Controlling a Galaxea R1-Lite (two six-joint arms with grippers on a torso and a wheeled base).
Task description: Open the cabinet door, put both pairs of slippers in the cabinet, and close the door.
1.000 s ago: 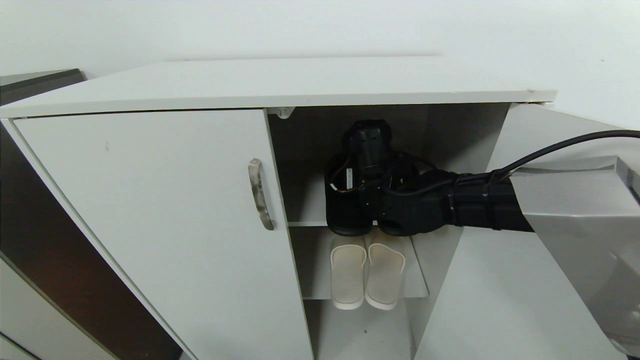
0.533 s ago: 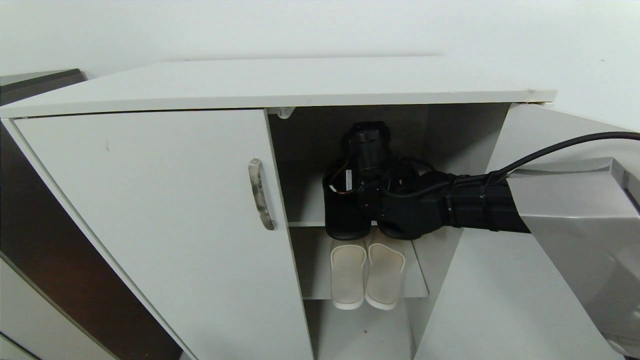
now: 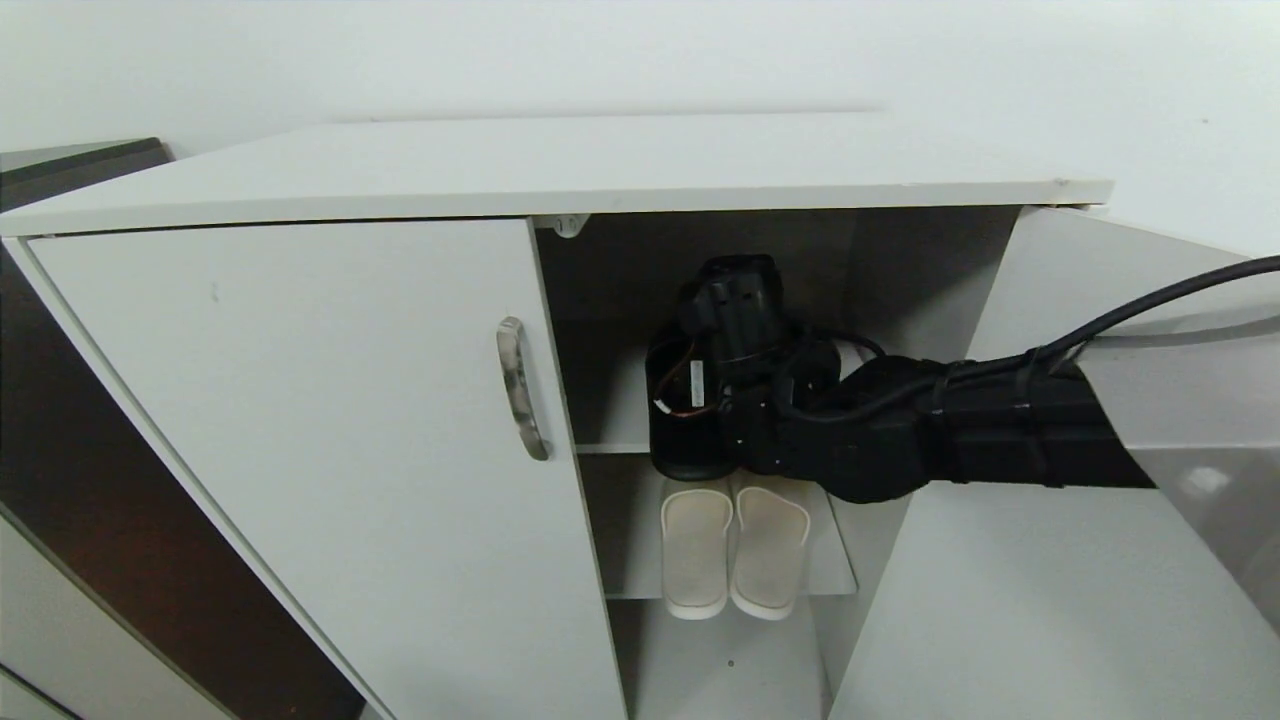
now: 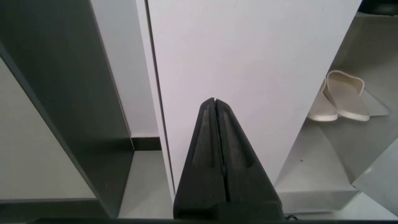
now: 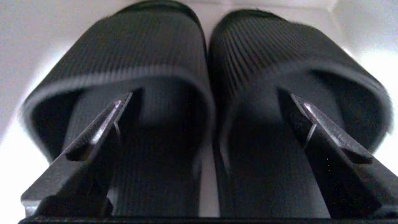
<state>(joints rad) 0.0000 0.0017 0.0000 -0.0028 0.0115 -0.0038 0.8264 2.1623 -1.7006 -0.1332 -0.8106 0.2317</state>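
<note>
Black slippers (image 5: pixel 155 68) sit on the upper shelf (image 3: pixel 610 412), the right gripper (image 5: pixel 205 96) released just beside them. Left gripper (image 4: pixel 214 107) is clenched, empty.

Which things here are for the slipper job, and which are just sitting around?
For the job: black slippers on the upper shelf, white slippers on the shelf below, cabinet, its open door, right gripper open at the black slippers.
Just there: closed door with metal handle, dark brown furniture beside the cabinet, left gripper, shut.
</note>
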